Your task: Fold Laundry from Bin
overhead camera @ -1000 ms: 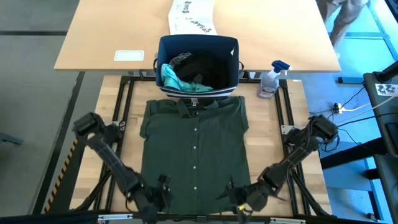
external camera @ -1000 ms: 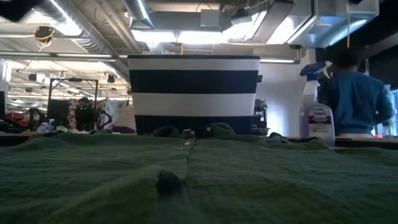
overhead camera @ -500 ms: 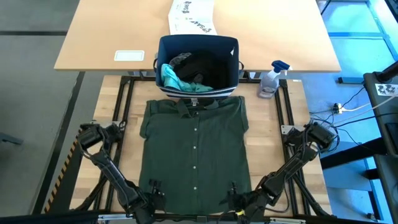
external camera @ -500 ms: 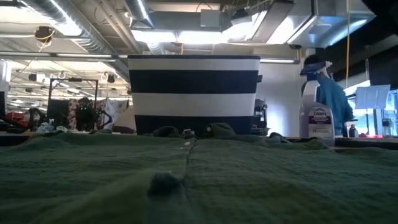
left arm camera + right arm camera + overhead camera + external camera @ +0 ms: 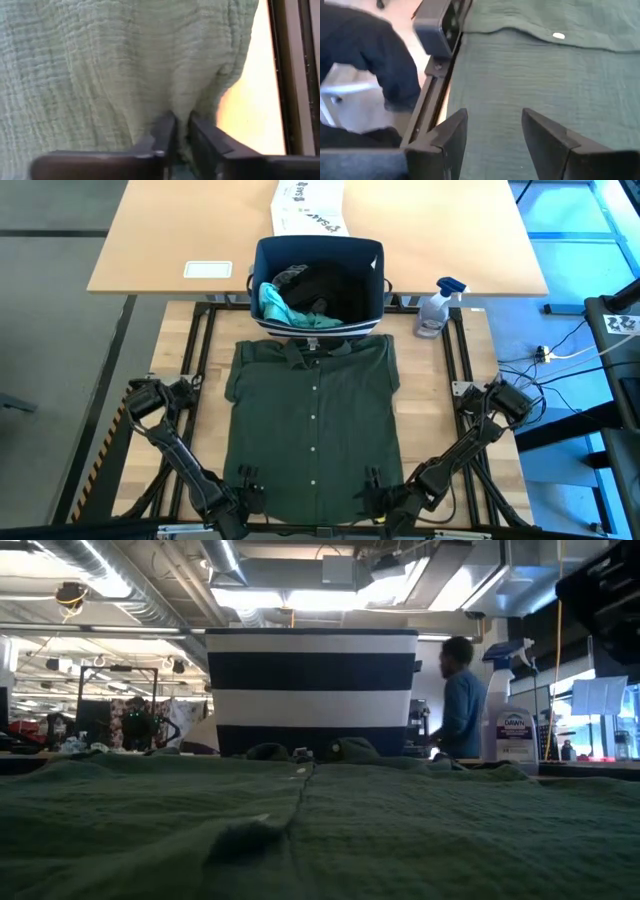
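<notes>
An olive-green button shirt (image 5: 312, 415) lies spread flat on the table, collar toward the bin (image 5: 320, 280). The navy bin with white stripes (image 5: 310, 690) stands at the far edge and holds teal and black laundry (image 5: 300, 295). My left gripper (image 5: 247, 483) stands at the shirt's near left hem, shut on the cloth (image 5: 181, 122). My right gripper (image 5: 370, 485) hovers open over the near right hem (image 5: 492, 117), a finger on either side of flat cloth; I cannot tell whether it touches. My left gripper pinches a small raised ridge of the shirt's cloth (image 5: 181, 107) between its two fingers (image 5: 165, 132), close to the shirt's near left edge. The fingers come from above, pointing steeply down. The rest of the shirt lies flat on the table.
A spray bottle (image 5: 437, 308) stands to the right of the bin. On the far tabletop lie a white printed box (image 5: 308, 208) and a white sheet (image 5: 208, 270). Dark frame rails (image 5: 462, 360) run along both sides of the table. A person (image 5: 462, 700) stands in the room behind.
Both grippers have sunk toward the shirt's near hem and tipped more steeply down. In the low view the bump of cloth near the hem has grown and shifted a little to the left. The person behind has walked left past the spray bottle.
</notes>
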{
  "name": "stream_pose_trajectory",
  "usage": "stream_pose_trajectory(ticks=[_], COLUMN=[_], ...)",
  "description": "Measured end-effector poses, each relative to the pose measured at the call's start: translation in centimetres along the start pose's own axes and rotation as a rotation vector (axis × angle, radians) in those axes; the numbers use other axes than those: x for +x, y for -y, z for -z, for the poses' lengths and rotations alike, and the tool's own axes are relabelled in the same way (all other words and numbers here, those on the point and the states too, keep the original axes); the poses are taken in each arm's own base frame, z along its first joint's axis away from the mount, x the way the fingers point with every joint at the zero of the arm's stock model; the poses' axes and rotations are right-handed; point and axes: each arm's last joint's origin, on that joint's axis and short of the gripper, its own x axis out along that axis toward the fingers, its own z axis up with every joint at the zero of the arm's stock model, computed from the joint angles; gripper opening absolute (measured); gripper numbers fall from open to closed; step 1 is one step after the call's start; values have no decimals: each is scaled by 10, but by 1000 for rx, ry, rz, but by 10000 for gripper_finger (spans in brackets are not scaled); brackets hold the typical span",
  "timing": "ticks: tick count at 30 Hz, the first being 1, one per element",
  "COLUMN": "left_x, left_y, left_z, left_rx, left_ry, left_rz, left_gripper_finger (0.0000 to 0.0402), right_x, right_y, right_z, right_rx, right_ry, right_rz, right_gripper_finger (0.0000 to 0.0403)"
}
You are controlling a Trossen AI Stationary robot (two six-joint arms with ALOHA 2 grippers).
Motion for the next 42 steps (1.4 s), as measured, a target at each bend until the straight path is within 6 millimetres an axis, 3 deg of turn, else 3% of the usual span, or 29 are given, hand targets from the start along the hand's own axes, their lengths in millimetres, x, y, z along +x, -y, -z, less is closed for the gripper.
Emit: stream_pose_trajectory(ticks=[3, 19, 25, 34, 42], left_x=[0, 2, 2, 3, -2], left_y=[0, -2, -3, -3, -3], left_z=[0, -1, -1, -2, -2], left_rx=[3, 32, 33, 5, -41], left_ry=[18, 67, 82, 88, 69], left_rz=[-20, -78, -95, -99, -71], left_gripper_finger=[7, 3, 3, 1, 1], right_x=[0, 5, 15, 15, 1], right_y=[0, 8, 7, 12, 8], right_z=[2, 27, 36, 40, 26], right_rx=[-21, -27, -36, -65, -94], right_ry=[-35, -254, -295, -306, -269], right_rz=[-26, 32, 27, 115, 170], right_gripper_finger=[188, 181, 134, 11, 5])
